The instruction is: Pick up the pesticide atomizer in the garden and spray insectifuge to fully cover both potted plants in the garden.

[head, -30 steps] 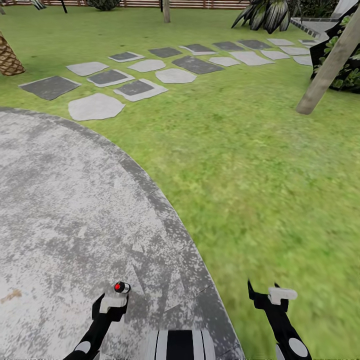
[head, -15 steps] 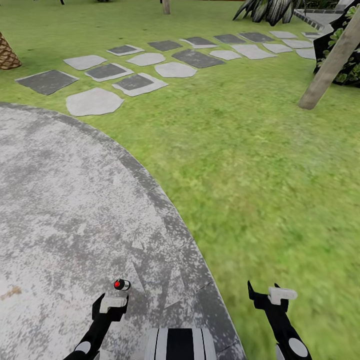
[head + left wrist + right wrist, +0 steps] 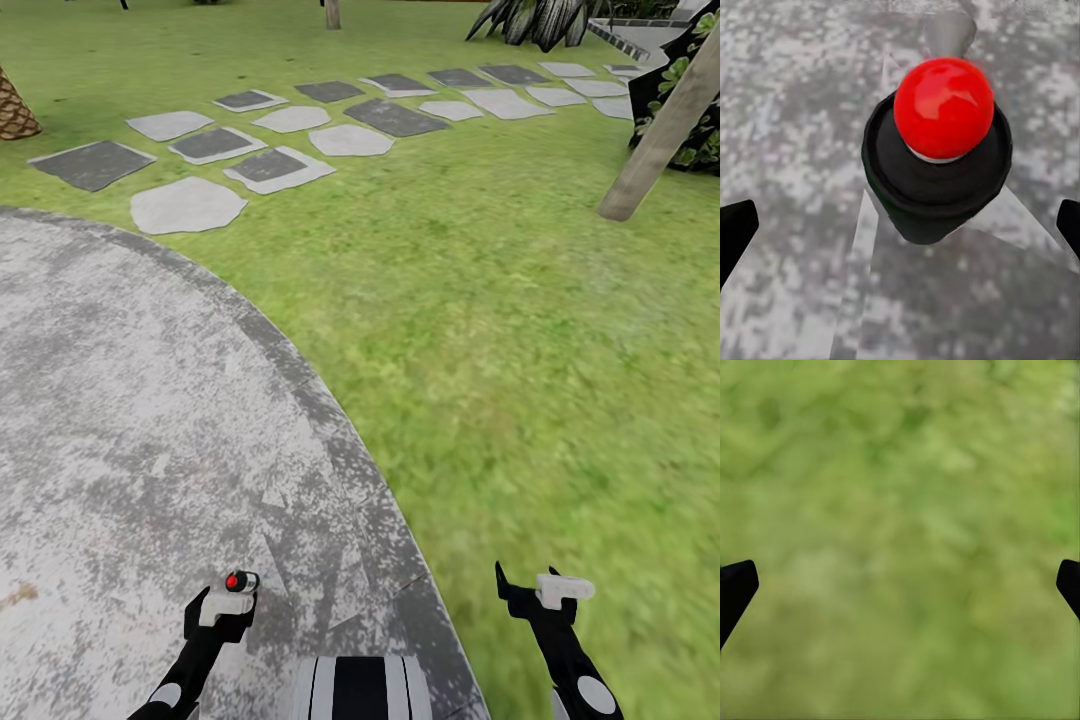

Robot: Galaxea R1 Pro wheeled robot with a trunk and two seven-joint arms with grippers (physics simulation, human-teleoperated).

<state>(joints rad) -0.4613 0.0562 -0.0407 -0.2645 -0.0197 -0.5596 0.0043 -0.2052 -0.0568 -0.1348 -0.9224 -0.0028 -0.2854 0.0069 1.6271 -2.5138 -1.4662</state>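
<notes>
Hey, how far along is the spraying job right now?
Nothing looks done. The small red-topped dark bottle, probably the atomizer, stands on the patio ahead of the open left gripper, ungrasped. The right gripper hangs open over grass. Left: grasp it, find both potted plants, spray them.

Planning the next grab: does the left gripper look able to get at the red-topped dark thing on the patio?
Probably yes: the red-topped thing stands just ahead of the open left gripper, nothing between.
</notes>
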